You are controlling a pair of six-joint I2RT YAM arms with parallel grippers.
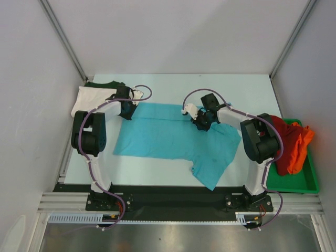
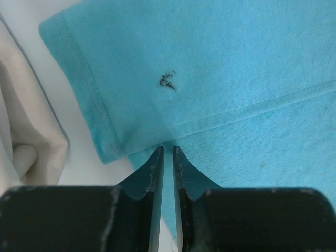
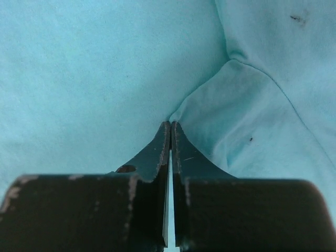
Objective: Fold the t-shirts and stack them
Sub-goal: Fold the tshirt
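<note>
A turquoise t-shirt [image 1: 163, 137] lies spread flat in the middle of the table. My left gripper [image 1: 128, 111] sits at its far left corner, by the bottom hem, jaws nearly together with turquoise cloth [image 2: 236, 63] between them [image 2: 168, 149]. My right gripper [image 1: 201, 123] rests on the shirt's far right part. Its tips [image 3: 171, 124] are pinched shut on a pucker of the turquoise cloth [image 3: 79, 68]. A folded white t-shirt [image 1: 90, 97] lies at the far left, over a dark green one [image 1: 105, 84]. Red [image 1: 283, 142] and orange [image 1: 300, 142] t-shirts are heaped at the right.
A flat green tray [image 1: 294, 184] at the right edge holds the red and orange heap. The white t-shirt [image 2: 21, 121] lies just left of my left gripper. Walls enclose the table on the left, back and right.
</note>
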